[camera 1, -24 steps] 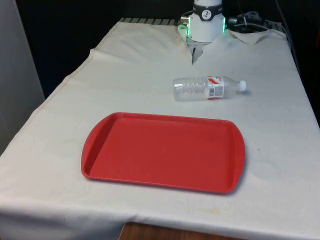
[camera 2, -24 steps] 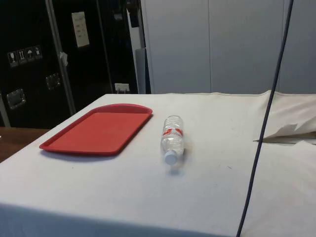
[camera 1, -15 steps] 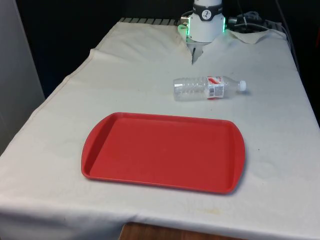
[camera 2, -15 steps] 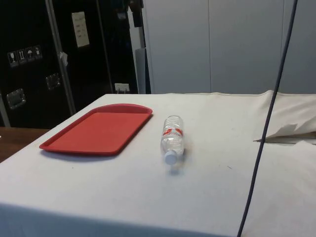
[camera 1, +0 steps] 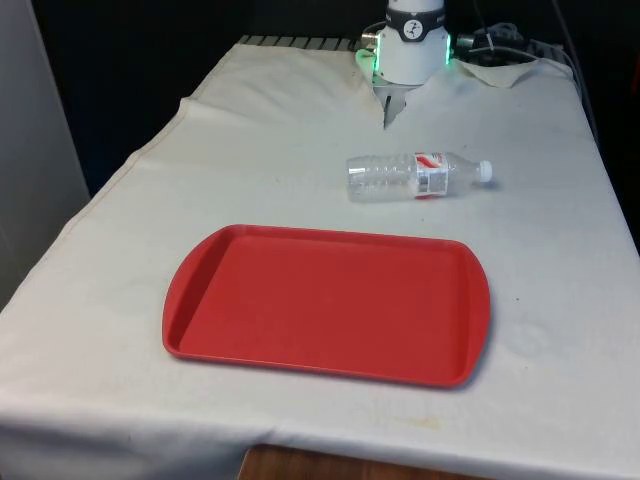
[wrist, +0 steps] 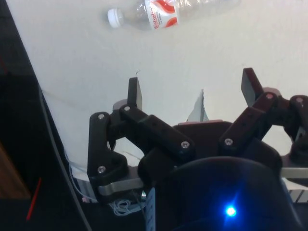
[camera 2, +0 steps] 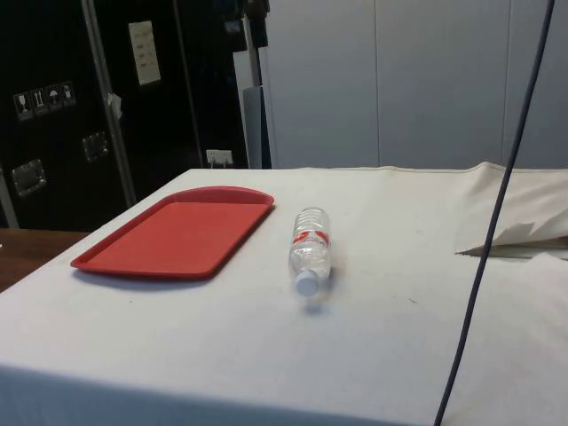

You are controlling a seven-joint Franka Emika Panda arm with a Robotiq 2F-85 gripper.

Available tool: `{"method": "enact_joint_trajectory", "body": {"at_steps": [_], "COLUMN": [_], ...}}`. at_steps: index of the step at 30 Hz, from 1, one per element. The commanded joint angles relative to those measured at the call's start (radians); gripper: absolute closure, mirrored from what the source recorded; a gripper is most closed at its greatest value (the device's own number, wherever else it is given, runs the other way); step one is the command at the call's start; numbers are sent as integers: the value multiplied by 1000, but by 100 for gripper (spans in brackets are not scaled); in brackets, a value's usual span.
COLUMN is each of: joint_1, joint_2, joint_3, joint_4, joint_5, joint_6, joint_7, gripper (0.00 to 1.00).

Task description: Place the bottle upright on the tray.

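A clear plastic bottle (camera 1: pixel 418 176) lies on its side on the white cloth (camera 1: pixel 280 150), with a white cap and a red and white label around its middle. In the front view its cap points toward the front view's right and its base toward the front view's left, and it rests beyond the far edge of a red tray (camera 1: pixel 327 304), apart from it and not touching. The tray sits flat on the cloth nearer the camera, rectangular with rounded corners and a low raised rim, and nothing lies in it. In the side view the bottle (camera 2: pixel 309 250) lies just beside the tray (camera 2: pixel 177 232), its cap pointing toward that camera, with a strip of bare cloth (camera 2: pixel 266 337) between the two. A dark cable (camera 2: pixel 493 231) hangs down across the side view's right part, in front of the table. In the wrist view the gripper (wrist: pixel 192 91) is held high above the cloth, well apart from the bottle (wrist: pixel 168 12), which lies beyond its fingertips with its cap (wrist: pixel 114 17) turned to one side. The two black fingers (wrist: pixel 135 94) are spread wide with bare cloth showing between them, and they hold nothing. The cloth shows a fold or slit near the robot's base (camera 1: pixel 412 45) at the far end of the table.
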Motion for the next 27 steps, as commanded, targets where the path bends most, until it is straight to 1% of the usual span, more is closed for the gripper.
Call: {"method": "enact_joint_trajectory", "body": {"at_steps": [1,2,4,9,10,11,12,20,21,22,27], "joint_1": [2,0,2,1,2,0,2,1,0,2,1], "joint_2": [-12,-3,-21,-34,-35,-27,-35,-42,-34,-43,-47], "joint_3": [4,2,9,19,20,18,21,34,32,35,45], "joint_4": [-17,-4,-33,-65,-70,-59,-75,-117,-107,-121,-148], "joint_5": [-10,0,-11,-10,-10,-2,-10,-9,-2,-9,-10], "joint_6": [17,0,26,47,51,36,55,90,76,94,116], "joint_7": [12,2,14,16,16,6,17,21,11,22,26], "gripper": [0,0,0,0,0,0,0,0,0,0,0]}}
